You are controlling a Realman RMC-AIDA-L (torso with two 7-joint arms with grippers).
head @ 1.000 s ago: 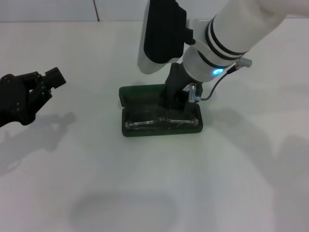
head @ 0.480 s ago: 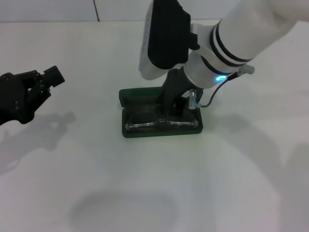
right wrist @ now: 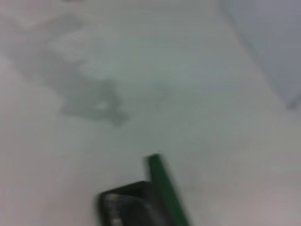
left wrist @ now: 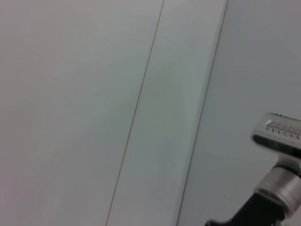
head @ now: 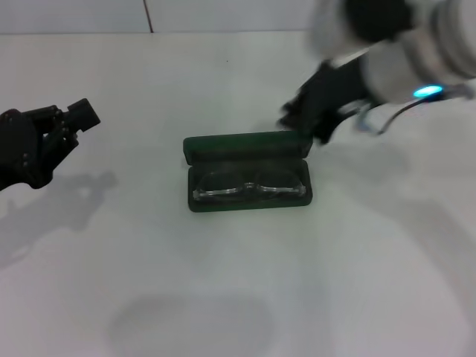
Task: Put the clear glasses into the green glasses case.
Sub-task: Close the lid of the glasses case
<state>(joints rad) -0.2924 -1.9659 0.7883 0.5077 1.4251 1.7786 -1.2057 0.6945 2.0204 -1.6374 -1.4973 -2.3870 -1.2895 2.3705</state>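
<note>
The clear glasses (head: pixel 249 186) lie inside the open green glasses case (head: pixel 248 146) — placing looks done, lid not yet shut. Beyond it the right gripper (head: pixel 306 111) hovers, grip unreadable. The left gripper (head: pixel 74 123) sits parked aside, jaws nearly shut.
</note>
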